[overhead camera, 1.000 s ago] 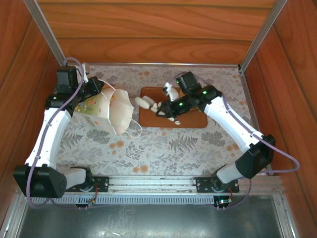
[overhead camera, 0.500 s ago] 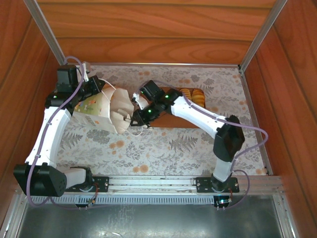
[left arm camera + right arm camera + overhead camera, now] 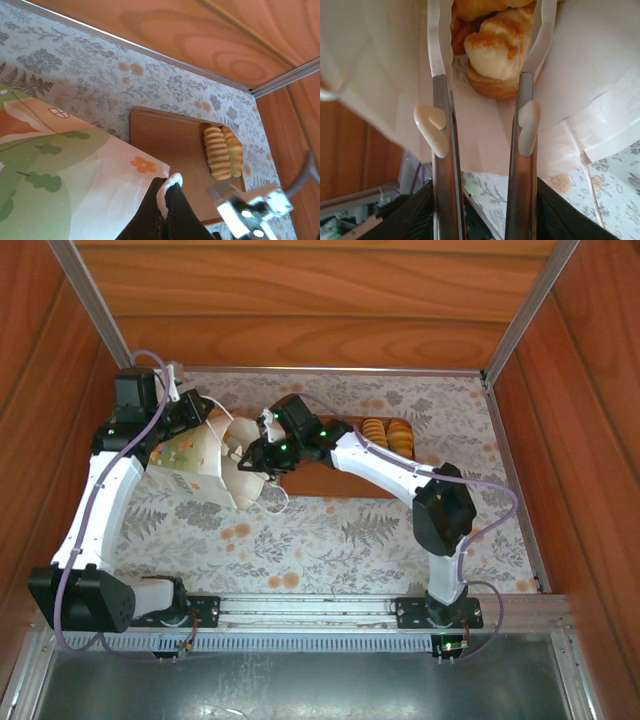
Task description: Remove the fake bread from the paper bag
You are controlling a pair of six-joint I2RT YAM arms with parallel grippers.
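Claws are both busy in the upper left of the overhead frame; the paper bag (image 3: 195,465) is tipped over on the floral desk (image 3: 330,540), its white mouth facing right toward the centre; the left claw (image 3: 200,423) is at the bag's upper edge; from the left wrist camera, the left claw (image 3: 164,195) is pinched tight on a white string handle of the bag at the bottom centre, jaws pressed together on the string; the green-and-orange printed side of the paper bag (image 3: 55,170) spreads across the lower left of that frame.

The right arm (image 3: 440,515) reaches from the lower right up and across, and the right claw (image 3: 250,453) is right at the bag's mouth; on the right wrist camera the right claw (image 3: 490,35) is spread wide, both fingers (image 3: 442,150) pushed inside the white paper; a piece of fake bread (image 3: 495,55), pale with a golden-brown top, sits between them at the top centre; I cannot tell whether the fingers touch it, but they are not closed on it; a second pastry (image 3: 480,7) shows just behind it at the top edge.

Just right of the bag, a flat brown tray (image 3: 325,483) lies partly under the right arm; two ridged rolls (image 3: 385,432) rest side by side, touching, at its far right end; the left wrist camera has the ridged rolls (image 3: 222,152) at centre right on the tray (image 3: 165,145); a white string handle (image 3: 275,502) loops onto the desk below the bag's mouth.
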